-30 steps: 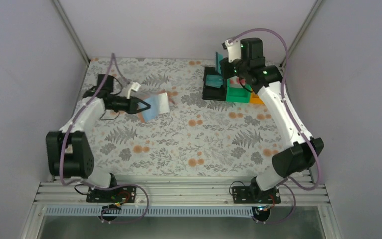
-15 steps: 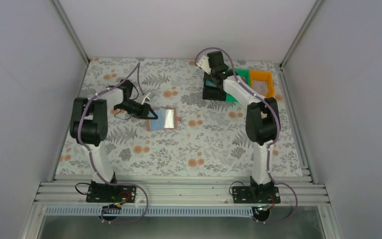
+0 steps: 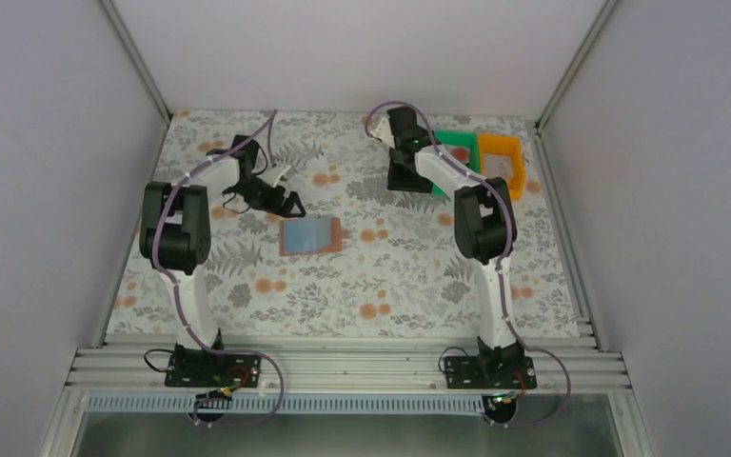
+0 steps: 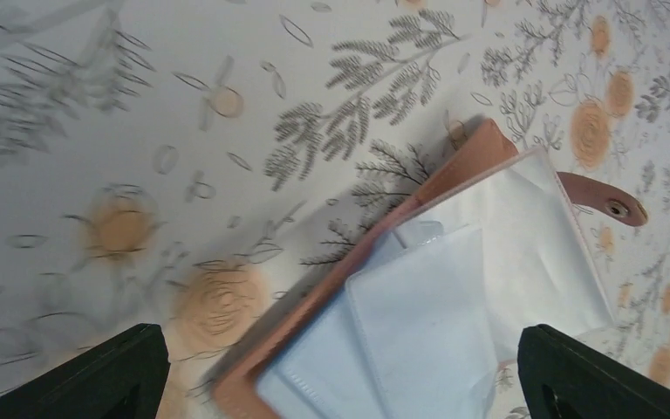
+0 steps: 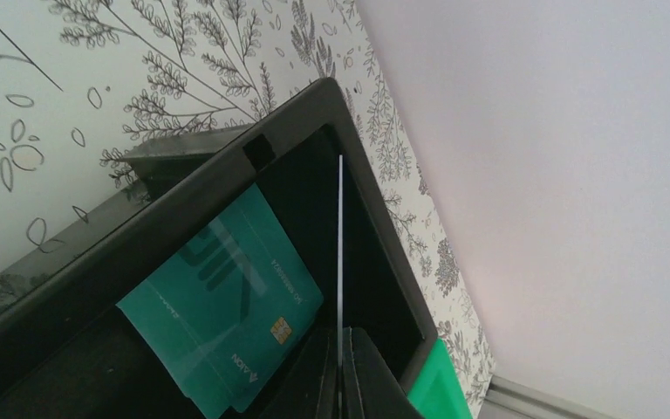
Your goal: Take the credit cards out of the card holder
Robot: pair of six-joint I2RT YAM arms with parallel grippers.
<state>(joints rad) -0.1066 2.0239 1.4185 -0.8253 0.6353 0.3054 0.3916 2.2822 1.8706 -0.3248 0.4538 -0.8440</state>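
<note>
The card holder (image 3: pixel 310 234) lies open and flat on the table, salmon-tan rim outward and light blue pocket slots (image 4: pixel 454 297) up. My left gripper (image 3: pixel 286 201) hangs just beyond its far-left corner, open, and nothing is between its black fingertips (image 4: pixel 122 375). My right gripper (image 5: pixel 340 380) is shut on a thin credit card (image 5: pixel 340 253) that shows edge-on. It holds the card upright inside the black bin (image 5: pixel 227 188). A teal credit card (image 5: pixel 222 327) lies on that bin's floor. In the top view the right gripper (image 3: pixel 404 160) sits over the black bin (image 3: pixel 409 181).
A green bin (image 3: pixel 459 145) and an orange bin (image 3: pixel 501 152) stand beside the black one at the back right. Something with a red mark (image 3: pixel 501 165) lies in the green bin, and something whitish in the orange bin. The back wall runs close behind the bins.
My left gripper has opened and let go of the card holder, which now lies flat while the gripper has lowered toward the table. The right gripper has lowered into the black bin.
</note>
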